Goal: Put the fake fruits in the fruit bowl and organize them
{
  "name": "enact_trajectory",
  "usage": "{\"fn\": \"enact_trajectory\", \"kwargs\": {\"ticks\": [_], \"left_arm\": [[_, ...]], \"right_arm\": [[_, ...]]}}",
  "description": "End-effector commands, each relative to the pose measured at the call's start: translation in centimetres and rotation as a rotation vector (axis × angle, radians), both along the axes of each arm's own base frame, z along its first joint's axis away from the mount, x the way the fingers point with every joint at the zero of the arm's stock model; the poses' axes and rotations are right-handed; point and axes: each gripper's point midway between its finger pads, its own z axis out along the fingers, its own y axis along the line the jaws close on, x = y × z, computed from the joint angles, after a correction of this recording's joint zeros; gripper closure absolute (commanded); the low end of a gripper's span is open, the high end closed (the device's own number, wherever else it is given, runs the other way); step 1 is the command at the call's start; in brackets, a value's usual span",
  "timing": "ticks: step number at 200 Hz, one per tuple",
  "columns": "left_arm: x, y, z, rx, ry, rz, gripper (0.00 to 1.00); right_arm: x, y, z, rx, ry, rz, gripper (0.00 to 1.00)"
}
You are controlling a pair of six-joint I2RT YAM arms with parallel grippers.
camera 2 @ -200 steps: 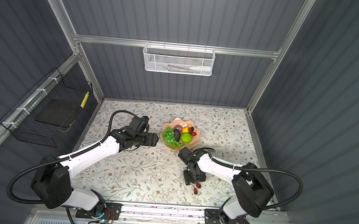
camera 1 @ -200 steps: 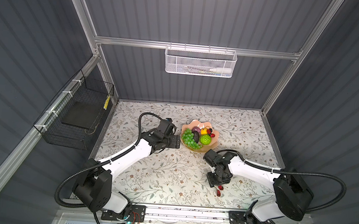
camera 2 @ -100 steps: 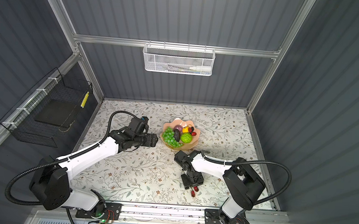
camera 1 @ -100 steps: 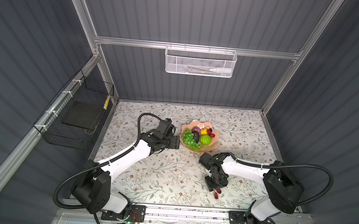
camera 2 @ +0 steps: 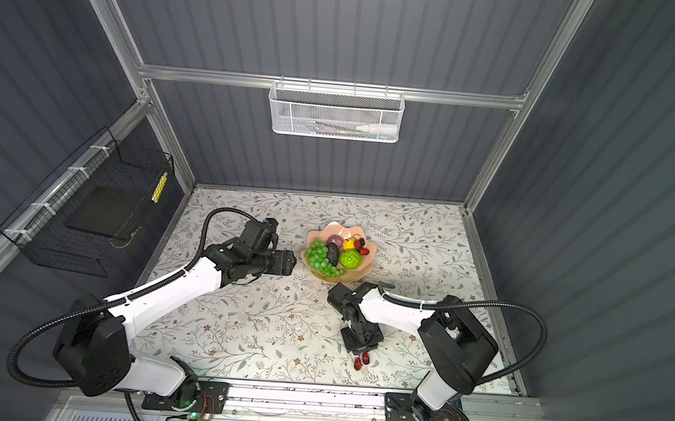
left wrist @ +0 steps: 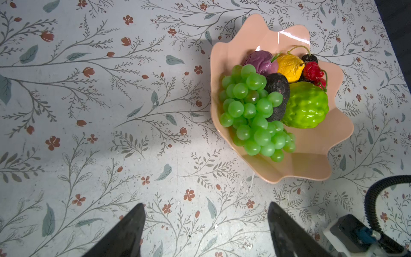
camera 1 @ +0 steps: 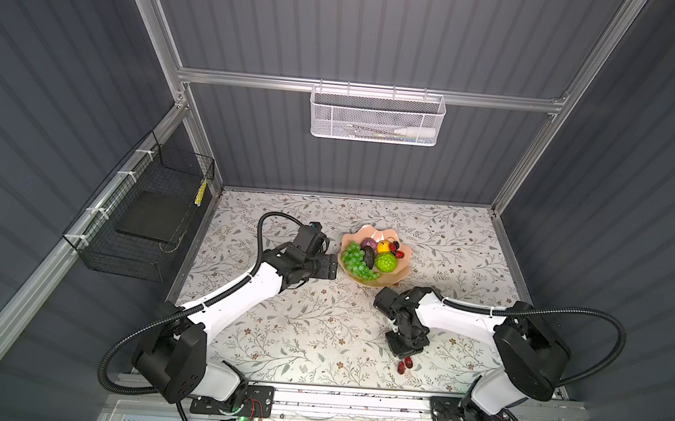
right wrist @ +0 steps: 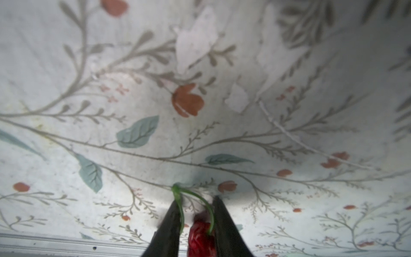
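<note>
The peach-pink fruit bowl (camera 1: 363,234) (left wrist: 311,160) stands mid-table. In it lie a green grape bunch (left wrist: 251,111), a purple fruit (left wrist: 261,62), a yellow fruit (left wrist: 289,66), a dark avocado (left wrist: 278,89), a lime-green bumpy ball (left wrist: 307,106) and red and dark cherries (left wrist: 312,70). My left gripper (camera 1: 335,267) (left wrist: 206,204) hovers open just left of the bowl, holding nothing. Near the front edge my right gripper (camera 1: 406,353) (right wrist: 195,200) points down, its jaws drawn narrow around a pair of red cherries (camera 1: 405,365) (right wrist: 201,235) and their green stems, which lie on the table.
A white mesh basket (camera 1: 377,117) hangs on the back wall. A black wire basket (camera 1: 144,211) hangs on the left wall. The metal front rail (camera 1: 352,400) runs close in front of the cherries. The floral table covering (camera 1: 309,325) is peeling in patches.
My right gripper moved forward and down over the cherries and its jaws closed in around them. The left arm stayed still.
</note>
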Motion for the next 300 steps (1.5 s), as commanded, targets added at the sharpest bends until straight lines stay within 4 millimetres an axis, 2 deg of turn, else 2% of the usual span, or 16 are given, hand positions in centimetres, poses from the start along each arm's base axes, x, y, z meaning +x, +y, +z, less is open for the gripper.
{"fn": "enact_trajectory", "kwargs": {"ticks": [1,43,75,99,141,176,202,229,250,300], "left_arm": [[0.1,0.3,0.2,-0.006,-0.001,0.015,0.13],[0.2,0.2,0.2,-0.005,0.001,0.012,0.13],[0.2,0.3,0.4,-0.001,-0.003,0.015,0.14],[0.2,0.7,0.5,0.007,-0.009,0.031,0.14],[0.4,1.5,0.8,0.018,-0.032,0.077,0.14],[0.5,2.2,1.2,0.039,-0.048,0.105,0.14],[0.4,2.6,1.0,0.036,-0.05,0.129,0.14],[0.0,2.7,1.0,0.027,-0.038,0.131,0.14],[-0.3,3.0,1.1,0.028,-0.04,0.136,0.14],[-0.8,3.6,1.3,0.034,-0.046,0.146,0.13]], "right_arm": [[-0.1,-0.8,-1.2,-0.049,0.013,-0.012,0.8],[0.3,-0.7,-1.1,-0.047,-0.004,-0.011,0.91],[1.4,0.1,0.1,0.003,-0.065,-0.006,0.94],[2.8,0.7,2.2,0.073,-0.154,-0.032,0.97],[6.4,-0.1,7.5,0.192,-0.328,-0.104,0.98],[11.4,-0.7,11.7,0.296,-0.493,-0.154,0.97],[17.0,-0.3,13.9,0.352,-0.625,-0.153,0.96],[22.1,0.4,14.0,0.362,-0.673,-0.148,0.96],[25.0,0.5,13.6,0.319,-0.693,-0.126,0.96],[29.0,0.3,12.9,0.275,-0.724,-0.085,0.95]]}}
